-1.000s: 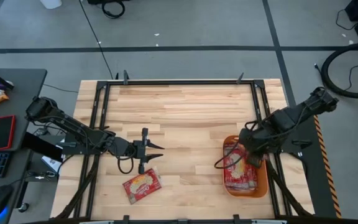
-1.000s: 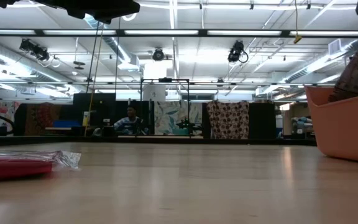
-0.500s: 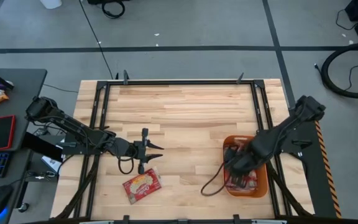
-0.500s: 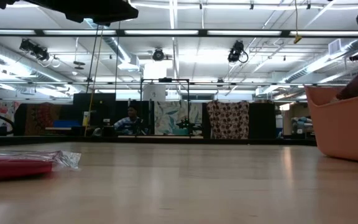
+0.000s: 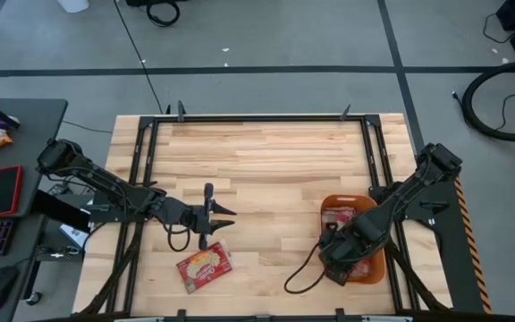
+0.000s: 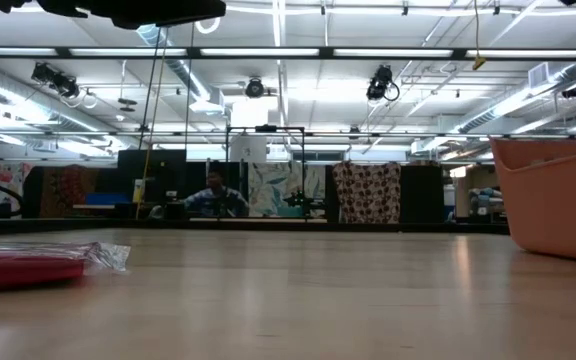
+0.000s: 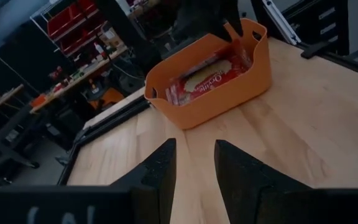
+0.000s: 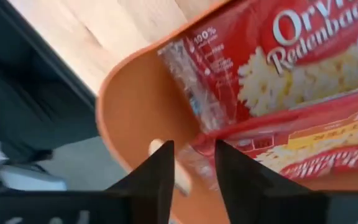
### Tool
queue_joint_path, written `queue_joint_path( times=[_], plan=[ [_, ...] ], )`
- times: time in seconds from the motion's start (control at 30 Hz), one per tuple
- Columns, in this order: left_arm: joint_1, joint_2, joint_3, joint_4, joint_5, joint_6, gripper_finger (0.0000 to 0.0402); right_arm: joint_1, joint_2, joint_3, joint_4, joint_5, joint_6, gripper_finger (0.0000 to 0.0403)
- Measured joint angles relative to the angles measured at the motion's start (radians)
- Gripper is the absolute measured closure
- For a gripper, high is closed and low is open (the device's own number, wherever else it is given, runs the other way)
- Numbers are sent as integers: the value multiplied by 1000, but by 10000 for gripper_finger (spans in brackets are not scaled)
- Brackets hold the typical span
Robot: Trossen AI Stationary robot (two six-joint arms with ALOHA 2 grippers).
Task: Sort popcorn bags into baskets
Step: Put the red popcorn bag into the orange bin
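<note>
One red popcorn bag point(image 5: 204, 266) with a yellow-cream popcorn picture is laid flat and slightly turned near the front edge of the table, well apart from the orange basket point(image 5: 374, 271). Two more red popcorn bags point(image 7: 205, 78) are overlapping inside this low-walled basket.

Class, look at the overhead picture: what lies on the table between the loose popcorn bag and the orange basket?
Nothing: between the popcorn bag and the basket there is only bare wooden table, as the high view shows.
</note>
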Motion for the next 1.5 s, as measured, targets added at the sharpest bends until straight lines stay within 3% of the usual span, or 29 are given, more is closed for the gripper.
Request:
queue_joint_path(
  times=[0.17,0.3,0.53,0.7,0.8,0.93,1.1,1.27,1.4,1.5],
  plan=[
    [18,0,0,11,17,15,287,6,-48,28,15,24,78,258],
    [45,0,0,12,26,-14,287,6,-67,37,84,199,2,253],
    [63,0,0,2,86,-215,287,-9,-40,32,195,674,-419,255],
    [63,4,1,-137,322,-369,287,-35,-34,31,312,838,-719,256],
    [52,5,1,-269,422,-556,287,-60,-37,31,348,875,-900,256],
    [-11,32,0,-455,465,-835,287,-115,-36,31,366,879,-1057,256],
    [-146,108,0,-483,464,-1055,287,-205,-36,31,373,869,-1108,256],
    [-220,221,0,-471,444,-1176,287,-280,-36,31,374,761,-1121,256],
    [-215,306,2,-462,336,-1173,287,-318,-36,31,403,694,-1158,256],
    [-177,357,6,-416,188,-1101,287,-331,-36,31,434,654,-1179,256]
  ],
)
